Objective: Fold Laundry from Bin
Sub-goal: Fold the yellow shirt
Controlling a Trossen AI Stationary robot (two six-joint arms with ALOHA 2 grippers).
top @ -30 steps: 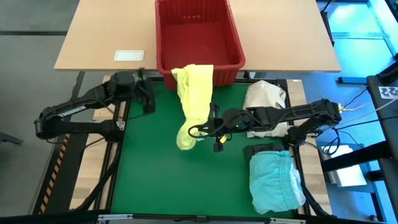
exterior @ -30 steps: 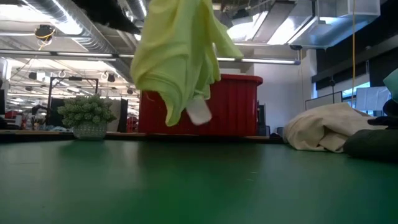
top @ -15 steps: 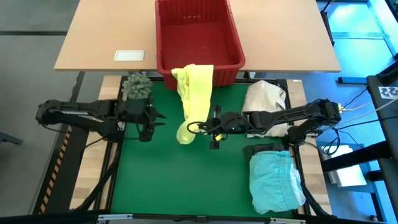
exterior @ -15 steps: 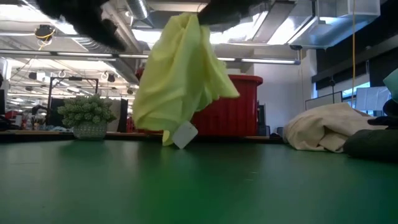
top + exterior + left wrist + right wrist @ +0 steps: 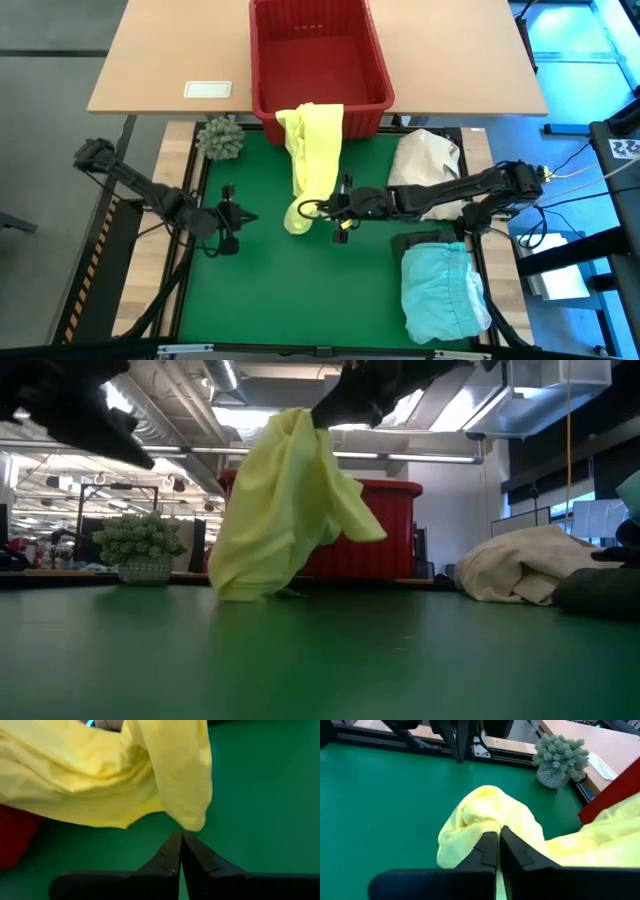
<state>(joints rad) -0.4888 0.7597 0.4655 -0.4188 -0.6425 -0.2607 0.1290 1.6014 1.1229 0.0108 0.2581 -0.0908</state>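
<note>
While draped from the bin (image 5: 320, 55), yellow garment (image 5: 312, 150) in right gripper (image 5: 322, 208).

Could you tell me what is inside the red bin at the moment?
The red bin shows a bare floor from above; only the yellow garment drapes over its near rim, pinched by the right tool. The strip under that draped cloth is hidden.

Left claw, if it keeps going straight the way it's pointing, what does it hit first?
Most likely the yellow garment: the shut left claw points at its hanging lower fold, just short of touching. Depth is hard to judge, so it might slip just under it.
</note>
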